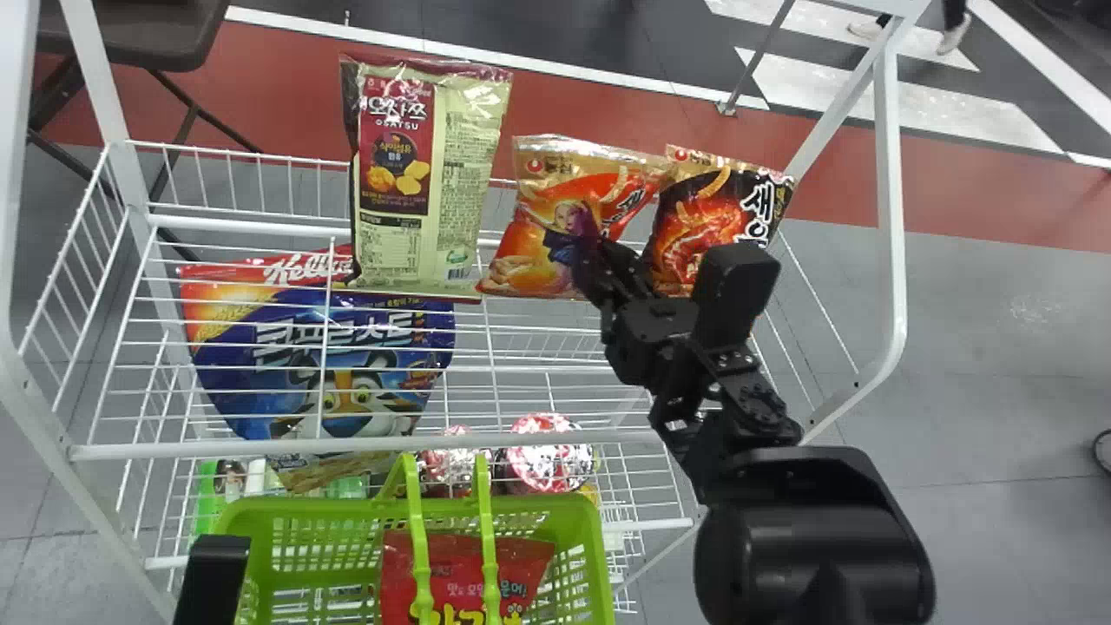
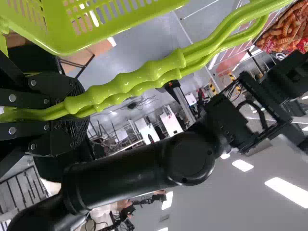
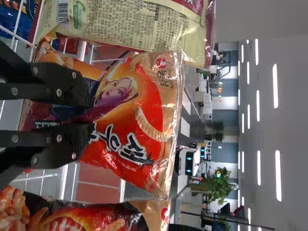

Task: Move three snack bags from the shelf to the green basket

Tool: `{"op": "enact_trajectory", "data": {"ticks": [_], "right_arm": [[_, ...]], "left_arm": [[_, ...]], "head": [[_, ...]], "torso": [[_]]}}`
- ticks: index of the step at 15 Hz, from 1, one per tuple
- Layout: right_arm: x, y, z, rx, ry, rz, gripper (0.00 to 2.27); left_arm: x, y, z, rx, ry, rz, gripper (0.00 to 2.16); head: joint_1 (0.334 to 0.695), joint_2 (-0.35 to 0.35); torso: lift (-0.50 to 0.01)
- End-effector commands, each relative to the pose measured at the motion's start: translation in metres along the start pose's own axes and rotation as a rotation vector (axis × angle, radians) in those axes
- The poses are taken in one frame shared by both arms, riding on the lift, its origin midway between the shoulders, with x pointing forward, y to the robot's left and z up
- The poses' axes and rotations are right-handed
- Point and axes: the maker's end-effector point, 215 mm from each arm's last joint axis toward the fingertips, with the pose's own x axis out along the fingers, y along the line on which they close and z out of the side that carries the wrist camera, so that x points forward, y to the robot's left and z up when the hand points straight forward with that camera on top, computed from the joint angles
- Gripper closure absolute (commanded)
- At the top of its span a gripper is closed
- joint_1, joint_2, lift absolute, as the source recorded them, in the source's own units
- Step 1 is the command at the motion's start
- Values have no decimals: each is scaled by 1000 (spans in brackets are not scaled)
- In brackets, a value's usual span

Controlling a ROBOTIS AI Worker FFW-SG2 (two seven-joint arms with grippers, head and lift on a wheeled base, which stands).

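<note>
Though upright, orange bag [image 1: 564, 208] aslant lengthwise

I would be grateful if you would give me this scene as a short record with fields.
Green basket: holds a red snack bag
Left tool: shut on the basket's handles
Right tool: closing, at the front of the orange snack bag
White wire shelf: cream-and-maroon snack bag and black-and-orange snack bag either side of the orange one
Also on the rack: blue cereal bag
</note>
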Motion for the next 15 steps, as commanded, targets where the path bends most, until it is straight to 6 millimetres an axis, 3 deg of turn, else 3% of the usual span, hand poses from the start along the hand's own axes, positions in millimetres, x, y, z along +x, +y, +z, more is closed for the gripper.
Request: {"op": "enact_trajectory", "data": {"ticks": [1,4,8,11,12,14,15], "right_arm": [[-23,-4,22,-1,-40,-5,2098],[-55,-5,47,17,-71,7,2098],[-116,-7,41,117,71,47,2098],[-166,0,19,227,243,129,2098],[-191,-1,10,268,315,147,2098],[-243,9,-30,442,519,197,2098],[-262,9,-39,491,586,193,2098]], "left_arm": [[0,0,1,-4,8,0,1696],[-2,-1,-3,-17,26,-3,1696],[-9,1,-5,-29,21,0,1696],[-13,2,-7,-34,9,13,1696],[-13,2,-4,-30,4,17,1696],[-11,3,-1,-23,5,20,1696],[-10,4,1,-21,3,21,1696]], "head": [[695,-350],[695,-350],[695,-350],[695,-350],[695,-350],[695,-350],[695,-350]], "torso": [[-47],[-47],[-47],[-47],[-47],[-47],[-47]]}}
